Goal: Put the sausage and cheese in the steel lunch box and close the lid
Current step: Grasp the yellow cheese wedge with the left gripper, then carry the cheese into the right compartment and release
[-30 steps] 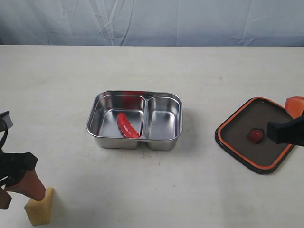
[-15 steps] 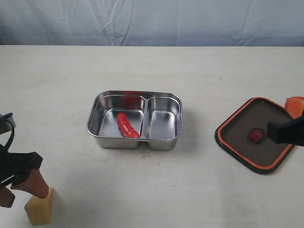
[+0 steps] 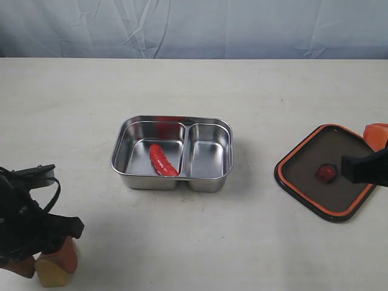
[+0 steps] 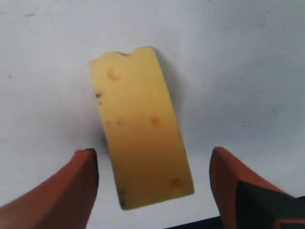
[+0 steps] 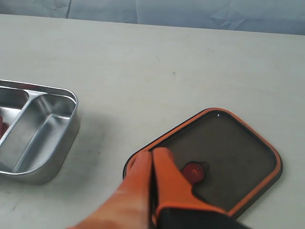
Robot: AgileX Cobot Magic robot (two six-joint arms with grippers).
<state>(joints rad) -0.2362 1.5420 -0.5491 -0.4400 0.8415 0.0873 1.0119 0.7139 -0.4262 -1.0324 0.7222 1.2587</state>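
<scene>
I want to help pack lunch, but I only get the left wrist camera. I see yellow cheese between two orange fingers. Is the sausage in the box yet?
Observer: Yes. The sausage lies in the left compartment of the steel lunch box.
Operator: Yay! Where is the lid?
Observer: The lid lies on the table to the right of the box, apart from it, with its orange rim facing up.
Operator: Is the other tool holding it?
Observer: No. The right tool is shut with nothing between its fingers, over the lid's edge.
</scene>
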